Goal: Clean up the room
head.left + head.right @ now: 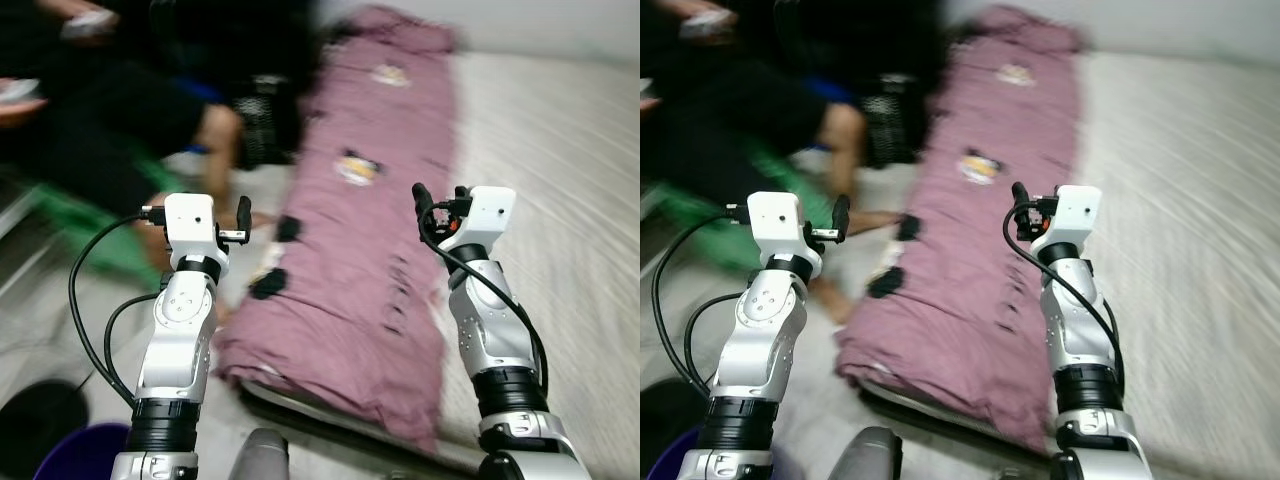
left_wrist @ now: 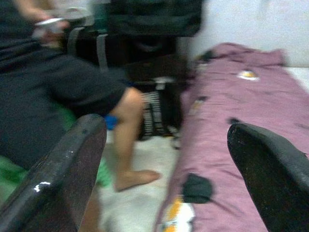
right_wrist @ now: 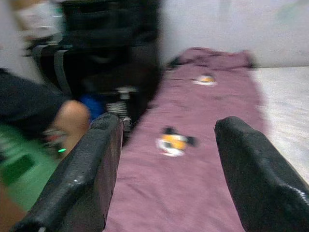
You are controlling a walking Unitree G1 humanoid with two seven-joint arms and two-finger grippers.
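We see a bed with a pale mattress (image 1: 560,150) running away from the camera on the right. Along its left edge lies the largest loose item, a mauve blanket (image 1: 370,250), stretched lengthwise from the far wall to the near corner of the bed. Its cloth is rumpled and printed with small cartoon motifs in orange, white and black (image 1: 357,168); its near end hangs in folds over the bed's corner, above a dark base edge (image 1: 300,405). The whole picture is blurred, so we cannot resolve finer detail of the print.

Left of the bed a strip of pale floor (image 1: 235,190) is open but narrow. It is bounded on the far left by a seated person in dark clothing (image 1: 100,120), whose bare lower leg (image 2: 126,140) and foot rest on the floor just beside the blanket's edge. Green material (image 1: 80,225) lies under the person. Behind stands dark luggage (image 2: 145,29).

At the near left are a dark round object (image 1: 40,425) and the rim of a purple bucket (image 1: 85,450).

We find the left gripper (image 2: 164,164) raised over the floor strip, its fingers spread and empty. The right gripper (image 3: 166,159) is raised over the blanket, likewise spread and holding nothing.
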